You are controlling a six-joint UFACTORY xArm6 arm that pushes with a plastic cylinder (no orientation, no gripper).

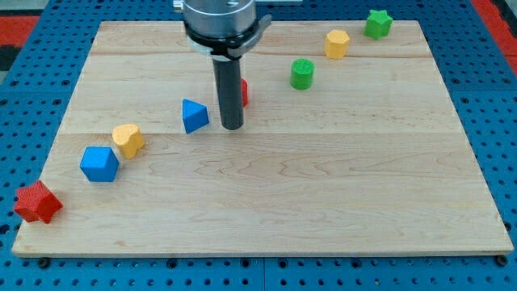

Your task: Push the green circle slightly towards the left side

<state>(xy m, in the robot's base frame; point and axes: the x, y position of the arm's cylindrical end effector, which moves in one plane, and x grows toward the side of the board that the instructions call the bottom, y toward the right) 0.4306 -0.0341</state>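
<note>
Well left of the green circle point(302, 73), my tip point(232, 127) rests beside the blue block point(194, 115).

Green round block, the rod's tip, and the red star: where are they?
green circle point(302, 73), camera view, middle of its side.
my tip point(233, 128), camera view, rod's very end, left of the green circle.
red star point(37, 202), camera view, centre of its top face.

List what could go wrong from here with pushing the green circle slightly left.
1. My tip is left of the green circle, so it must get round to the circle's right side; a direct path could knock it rightward.
2. A red block sits half hidden behind the rod and may be bumped as I leave.
3. Pushing too long could drive the circle into that red block.
</note>
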